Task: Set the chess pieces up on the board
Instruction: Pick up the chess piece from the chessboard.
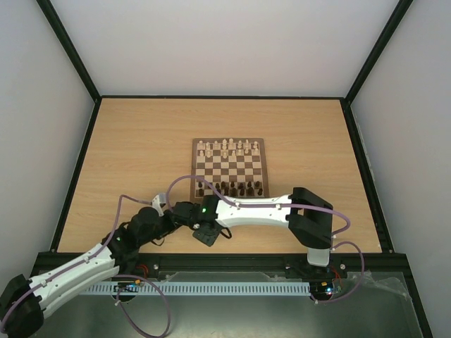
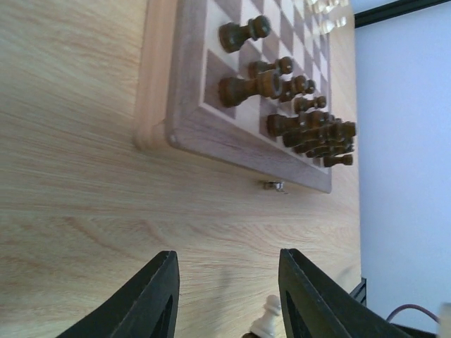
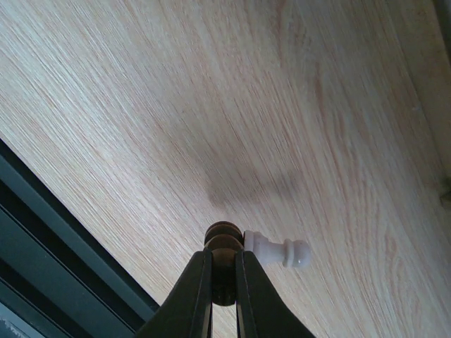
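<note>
Off the chessboard (image 1: 195, 151), on the table (image 3: 127, 105) short of the board's near border: one pale pawn (image 3: 278, 251), seen sideways and touching the rounded head of a dark brown piece (image 3: 224, 236). Lying on the wood or hanging against that piece: cannot tell. Other pale pieces (image 1: 225, 148) on the far rows, dark brown pieces (image 1: 232, 188) on the near rows.

Pinched tight on the dark piece, not on the pawn: the right gripper (image 3: 224, 262).

Likely trouble from here:
- Flicking the pawn away on any lift or swing, because of that contact.
- Rolling it toward the table's near edge, close by in the right wrist view.
- Carrying the wrong colour while the pale pawn waits.
- Clipping one arm with the other, crossed closely in the overhead view.

Right arm: reaching leftward from its base across the near table, wrist turned down.

Left arm: stretched forward and low. Left gripper (image 2: 229, 303) spread wide and empty, aimed at the clasp (image 2: 275, 186) edge, with the pawn peeking in between its fingers.
</note>
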Robot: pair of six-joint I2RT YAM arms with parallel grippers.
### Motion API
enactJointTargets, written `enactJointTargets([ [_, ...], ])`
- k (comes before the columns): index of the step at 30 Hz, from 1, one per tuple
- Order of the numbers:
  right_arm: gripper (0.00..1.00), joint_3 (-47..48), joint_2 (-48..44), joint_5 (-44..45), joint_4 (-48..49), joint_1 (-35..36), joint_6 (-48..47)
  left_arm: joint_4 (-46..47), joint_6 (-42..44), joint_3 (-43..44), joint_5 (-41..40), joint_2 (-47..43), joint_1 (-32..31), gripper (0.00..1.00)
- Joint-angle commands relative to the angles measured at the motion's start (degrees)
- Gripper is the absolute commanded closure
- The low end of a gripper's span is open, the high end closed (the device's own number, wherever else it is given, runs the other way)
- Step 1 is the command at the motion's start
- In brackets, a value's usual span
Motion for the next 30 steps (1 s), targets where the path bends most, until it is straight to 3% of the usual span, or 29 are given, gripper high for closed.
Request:
enactJointTargets([
  [1, 0.96, 0.6, -0.4, 1.6, -5.1, 0.3, -2.2, 3.2, 0.3, -1.3, 2.1, 1.7, 0.6, 0.58],
  [5, 0.96, 2.7, -0.3, 1.4, -4.4, 1.7, -3.4, 4.9, 0.4, -1.5, 2.9, 3.0, 0.9, 0.57],
  [9, 0.96, 3.9, -1.1, -0.2, -2.4, 2.3, -5.3, 7.7, 0.7, -1.8, 5.4, 4.7, 1.4, 0.50],
  [21, 0.97, -10.6, -21.9, -8.5, 15.9, 2.2, -6.5, 16.9, -0.8, -3.9, 15.4, 2.2, 2.7, 0.36],
  [30, 0.97, -13.3, -26.4, -11.7, 16.3, 2.2, -8.0, 21.0, -1.7, -2.2, 26.2, 6.3, 3.7, 0.27],
])
